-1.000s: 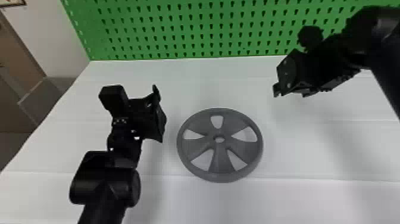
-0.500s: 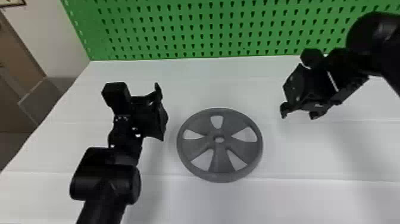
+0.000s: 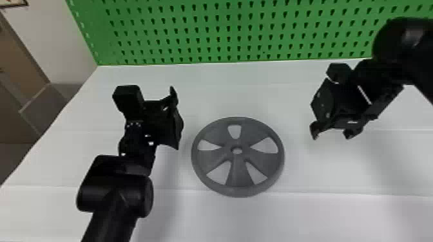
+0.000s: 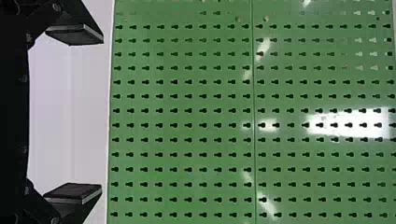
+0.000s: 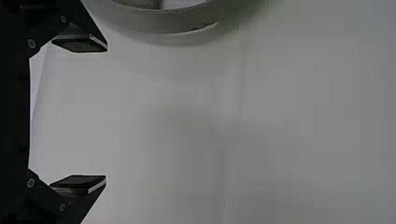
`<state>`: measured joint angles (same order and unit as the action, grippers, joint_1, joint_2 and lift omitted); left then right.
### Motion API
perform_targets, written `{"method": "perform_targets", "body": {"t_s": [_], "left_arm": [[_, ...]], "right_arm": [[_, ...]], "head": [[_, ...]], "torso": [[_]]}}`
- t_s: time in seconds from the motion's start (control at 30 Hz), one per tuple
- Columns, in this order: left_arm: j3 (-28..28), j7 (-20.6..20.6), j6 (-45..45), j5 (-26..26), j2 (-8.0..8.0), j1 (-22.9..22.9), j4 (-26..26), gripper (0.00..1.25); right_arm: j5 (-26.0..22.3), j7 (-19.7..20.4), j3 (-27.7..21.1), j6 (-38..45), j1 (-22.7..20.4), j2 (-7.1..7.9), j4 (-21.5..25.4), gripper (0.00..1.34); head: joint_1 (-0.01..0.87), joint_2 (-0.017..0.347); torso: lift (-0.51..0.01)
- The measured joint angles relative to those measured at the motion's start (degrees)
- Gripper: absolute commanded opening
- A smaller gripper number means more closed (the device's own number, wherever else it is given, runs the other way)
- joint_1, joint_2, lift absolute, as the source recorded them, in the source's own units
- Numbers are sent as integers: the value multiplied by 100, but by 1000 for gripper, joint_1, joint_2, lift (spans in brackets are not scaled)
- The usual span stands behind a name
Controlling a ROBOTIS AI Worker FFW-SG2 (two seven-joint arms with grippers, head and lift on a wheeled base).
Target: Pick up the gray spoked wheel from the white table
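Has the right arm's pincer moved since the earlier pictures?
Yes: in the head view, the right pincer now shows farther below the green pegboard.

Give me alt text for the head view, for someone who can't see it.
A gray spoked wheel lies flat on a white table, between the robot's black left hand and black right hand, neither touching it. A green pegboard stands behind.
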<state>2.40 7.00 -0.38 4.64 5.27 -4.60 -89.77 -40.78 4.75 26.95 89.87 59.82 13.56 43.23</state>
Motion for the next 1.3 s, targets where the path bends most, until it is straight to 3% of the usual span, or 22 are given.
{"method": "perform_targets", "body": {"t_s": [0.87, 1.07, 1.3], "left_arm": [[64, 64, 19, 28, 10, -47, 20, 1091], [89, 72, 20, 28, 10, -63, 55, 1089], [110, 73, 26, 26, 15, -81, 87, 1089]], "right_arm": [[325, 0, -5, 13, -32, -116, -8, 1055], [510, 1, 21, 13, -4, -241, -73, 1055], [665, -1, 154, 13, 144, -508, -195, 1057]], "head": [[778, 155], [778, 155], [778, 155]], "torso": [[-81], [-81], [-81]]}}
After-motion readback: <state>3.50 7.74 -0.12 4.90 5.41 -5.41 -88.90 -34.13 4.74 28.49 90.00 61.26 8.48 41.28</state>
